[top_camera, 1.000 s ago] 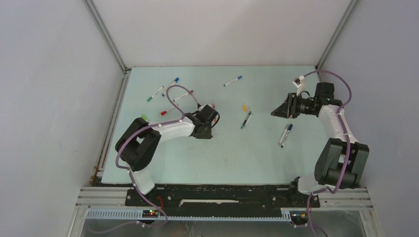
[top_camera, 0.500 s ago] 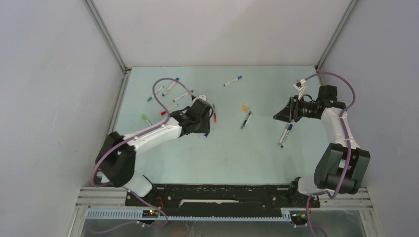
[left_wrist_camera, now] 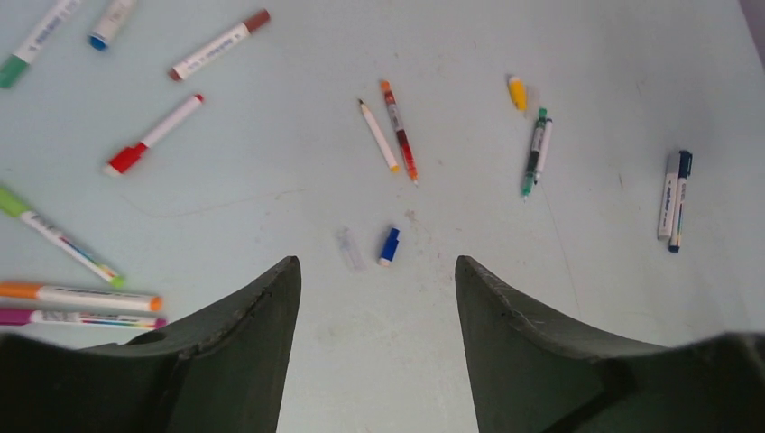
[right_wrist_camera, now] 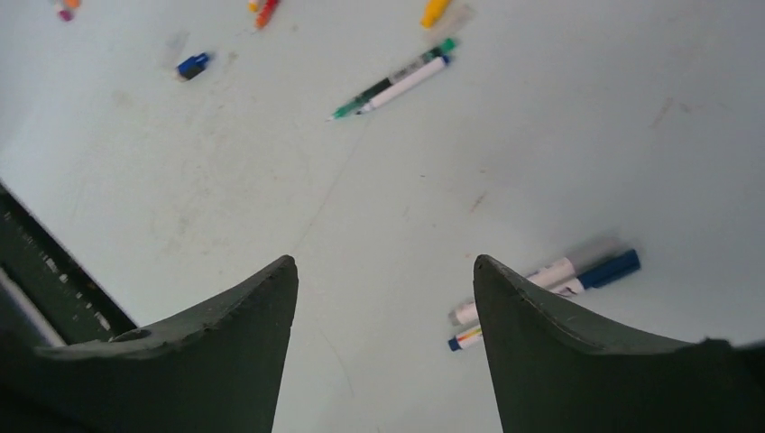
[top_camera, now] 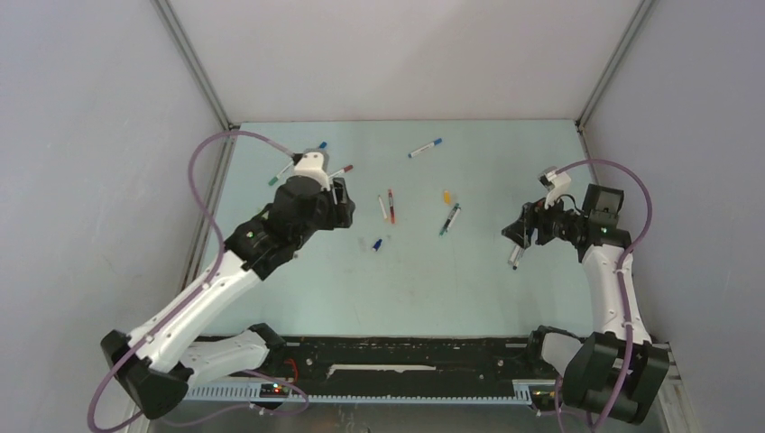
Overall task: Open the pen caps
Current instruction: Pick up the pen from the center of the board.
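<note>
A loose blue pen cap [left_wrist_camera: 390, 245] lies on the table ahead of my open, empty left gripper [left_wrist_camera: 374, 262], with a clear cap [left_wrist_camera: 348, 249] beside it. A yellow cap [left_wrist_camera: 516, 93] lies farther right. The blue cap [top_camera: 377, 244] and yellow cap [top_camera: 446, 195] also show from above. My left gripper [top_camera: 346, 207] hovers left of them. My right gripper [right_wrist_camera: 385, 262] is open and empty. A blue-capped pen and a white pen lie partly behind its right finger. The blue cap [right_wrist_camera: 192, 65] lies far off in the right wrist view.
Uncapped orange-tipped and red pens [left_wrist_camera: 392, 131] and a green pair [left_wrist_camera: 536, 152] lie mid-table. Several capped pens lie at the left: red [left_wrist_camera: 152, 135], brown [left_wrist_camera: 221, 45], orange [left_wrist_camera: 77, 295], magenta [left_wrist_camera: 81, 317]. A blue-capped pen [top_camera: 426, 148] lies at the back. Walls enclose the table.
My left arm has risen and pulled back to the left, uncovering the red and white pens and the blue cap. My right arm has swung nearer, over the blue-capped and white pens.
</note>
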